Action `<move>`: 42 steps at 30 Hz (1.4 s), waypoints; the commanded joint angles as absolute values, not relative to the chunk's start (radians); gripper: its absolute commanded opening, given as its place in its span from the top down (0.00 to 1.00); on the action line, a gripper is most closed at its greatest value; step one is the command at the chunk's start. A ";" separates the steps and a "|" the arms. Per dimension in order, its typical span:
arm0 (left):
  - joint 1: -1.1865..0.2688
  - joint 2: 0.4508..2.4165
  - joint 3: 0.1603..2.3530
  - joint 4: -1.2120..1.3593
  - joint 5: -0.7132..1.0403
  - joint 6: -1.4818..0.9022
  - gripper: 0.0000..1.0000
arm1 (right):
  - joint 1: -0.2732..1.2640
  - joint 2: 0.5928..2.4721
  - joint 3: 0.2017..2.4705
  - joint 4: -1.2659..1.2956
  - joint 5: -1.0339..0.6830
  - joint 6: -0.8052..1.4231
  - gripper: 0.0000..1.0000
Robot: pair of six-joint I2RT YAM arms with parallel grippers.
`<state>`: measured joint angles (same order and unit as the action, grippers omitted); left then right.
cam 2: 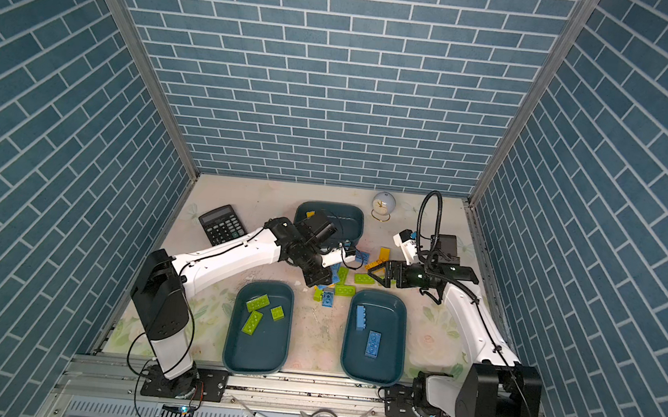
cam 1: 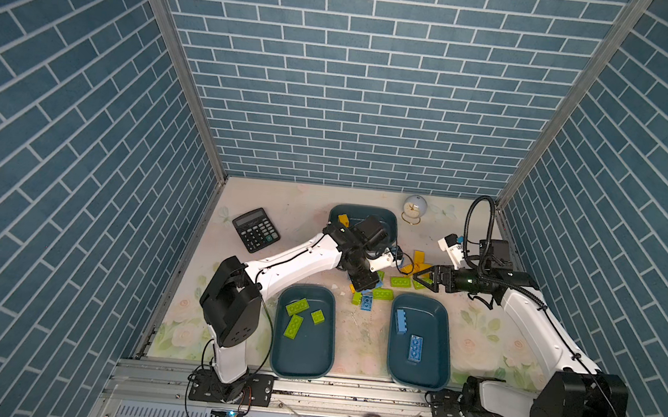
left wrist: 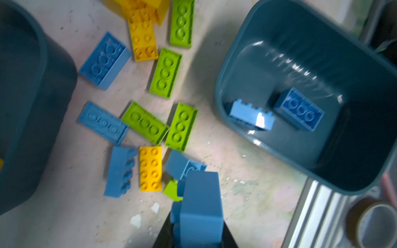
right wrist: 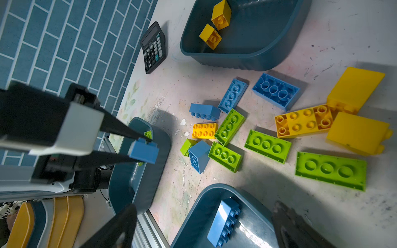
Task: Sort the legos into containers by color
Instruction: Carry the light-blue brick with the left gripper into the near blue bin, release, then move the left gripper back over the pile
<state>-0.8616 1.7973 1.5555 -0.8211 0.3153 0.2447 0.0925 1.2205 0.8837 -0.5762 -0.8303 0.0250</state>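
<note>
Carrying the blue brick (left wrist: 199, 206) clamped in the left gripper (right wrist: 141, 149) calls for centring over the blue-brick tub (left wrist: 236, 53) beside it; the right gripper (cam 1: 421, 277) hangs with jaws apart.

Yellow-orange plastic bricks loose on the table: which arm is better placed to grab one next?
Right: the right gripper, open, hovers beside the yellow-orange bricks; the left gripper is shut on a light blue studded brick.

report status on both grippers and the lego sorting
Left gripper shut on a blue lego, at the loose pile. Right gripper open, empty, by the yellow legos. Blue tub holds two; path to it looks clear.
</note>
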 commanded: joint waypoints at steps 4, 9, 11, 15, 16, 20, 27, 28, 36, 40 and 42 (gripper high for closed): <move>-0.963 1.853 1.554 -0.619 0.420 -0.002 0.74 | 0.063 1.211 0.912 -0.628 -0.778 -0.032 0.02; -0.998 1.892 1.530 -0.498 0.457 -0.161 0.71 | 0.043 1.202 0.922 -0.649 -0.751 -0.036 0.02; -1.000 1.899 1.501 -0.447 0.479 -0.223 0.71 | 0.038 1.198 0.927 -0.660 -0.737 -0.040 0.02; -1.001 1.908 1.455 -0.354 0.483 -0.350 0.71 | 0.036 1.195 0.934 -0.673 -0.736 -0.040 0.02; -1.002 1.914 1.452 -0.343 0.466 -0.386 0.71 | 0.036 1.194 0.934 -0.675 -0.736 -0.038 0.02; -1.004 1.951 1.447 -0.320 0.449 -0.481 0.70 | 0.034 1.192 0.937 -0.692 -0.728 -0.052 0.02; -1.012 1.989 1.450 -0.286 0.477 -0.553 0.62 | 0.032 1.190 0.944 -0.696 -0.731 -0.056 0.02; -1.011 1.996 1.462 -0.306 0.481 -0.545 0.59 | 0.032 1.190 0.943 -0.696 -0.732 -0.055 0.02; -1.000 1.928 1.515 -0.517 0.413 -0.389 0.50 | 0.032 1.183 0.937 -0.690 -0.751 -0.055 0.02; -0.975 1.879 1.538 -0.676 0.353 -0.240 0.40 | 0.033 1.183 0.933 -0.686 -0.786 -0.057 0.02; -0.955 1.861 1.550 -0.746 0.326 -0.149 0.35 | 0.033 1.180 0.929 -0.681 -0.802 -0.056 0.02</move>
